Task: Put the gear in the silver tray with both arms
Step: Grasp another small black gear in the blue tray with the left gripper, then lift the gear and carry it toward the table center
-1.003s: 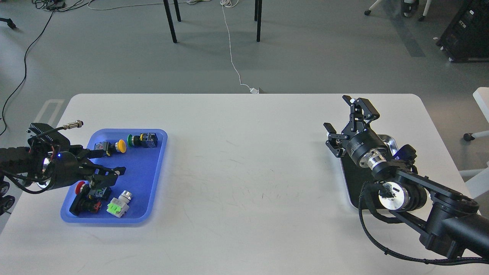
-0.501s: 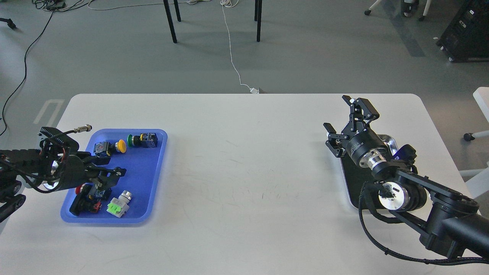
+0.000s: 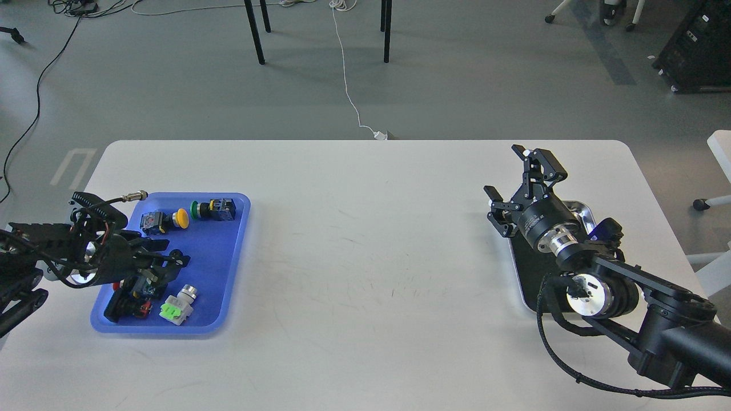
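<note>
Currently the left gripper (image 3: 163,251) is hanging low over the near-left part of the blue tray (image 3: 228,268), its two black fingers spread apart with a black round-capped switch between them, one finger near the yellow-capped button (image 3: 165,219) and the other just above a dark switch with a red cap (image 3: 132,294) that the arm is partly hiding. Beside that dark switch, a white switch with a green face (image 3: 178,306) is lying toward the tray's near edge, and a green-capped button with a dark body (image 3: 214,209) is sitting at the far edge. Across the white table (image 3: 365,240), well apart from all this, the right gripper (image 3: 514,180) is pointing up and away from the camera with its fingers opened wide and empty. It is hovering just past the far-left corner of the silver tray (image 3: 579,208), which is lying near the table's right edge; the right arm is covering much of its dark bottom, so only the shiny far rim and part of the left side are showing.
</note>
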`<state>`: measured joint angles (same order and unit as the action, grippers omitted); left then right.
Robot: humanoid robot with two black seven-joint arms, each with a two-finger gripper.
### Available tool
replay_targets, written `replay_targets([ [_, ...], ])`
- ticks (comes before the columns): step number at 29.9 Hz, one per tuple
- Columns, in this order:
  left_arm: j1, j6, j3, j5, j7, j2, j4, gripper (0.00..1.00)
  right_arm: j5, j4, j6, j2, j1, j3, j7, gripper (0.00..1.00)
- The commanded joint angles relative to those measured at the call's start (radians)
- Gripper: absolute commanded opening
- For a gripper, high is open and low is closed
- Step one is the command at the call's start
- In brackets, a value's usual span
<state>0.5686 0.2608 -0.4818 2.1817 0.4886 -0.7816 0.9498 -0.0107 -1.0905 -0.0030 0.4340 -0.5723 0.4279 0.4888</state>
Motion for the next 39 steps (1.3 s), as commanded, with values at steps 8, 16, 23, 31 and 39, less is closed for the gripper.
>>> replay_targets([
  [8, 0.004, 0.0, 0.009, 0.0, 0.0, 0.004, -0.006, 0.32, 0.002, 0.0, 0.0, 0.0, -0.001, 0.0, 0.0, 0.96],
  [16, 0.023, 0.0, 0.028, 0.0, 0.0, 0.004, -0.013, 0.18, 0.002, -0.002, 0.0, 0.002, 0.0, 0.0, 0.0, 0.96],
  [23, 0.068, 0.002, 0.026, 0.0, 0.0, 0.002, 0.007, 0.17, 0.002, -0.006, 0.0, 0.005, -0.001, 0.003, 0.0, 0.96],
  [31, 0.229, 0.126, 0.026, 0.0, 0.0, 0.005, 0.253, 0.18, 0.002, -0.005, 0.0, 0.012, 0.0, 0.02, 0.0, 0.96],
  [39, 0.407, 0.216, 0.129, 0.0, 0.0, 0.237, 0.308, 0.19, 0.003, -0.002, -0.002, 0.031, 0.017, 0.032, 0.0, 0.96],
])
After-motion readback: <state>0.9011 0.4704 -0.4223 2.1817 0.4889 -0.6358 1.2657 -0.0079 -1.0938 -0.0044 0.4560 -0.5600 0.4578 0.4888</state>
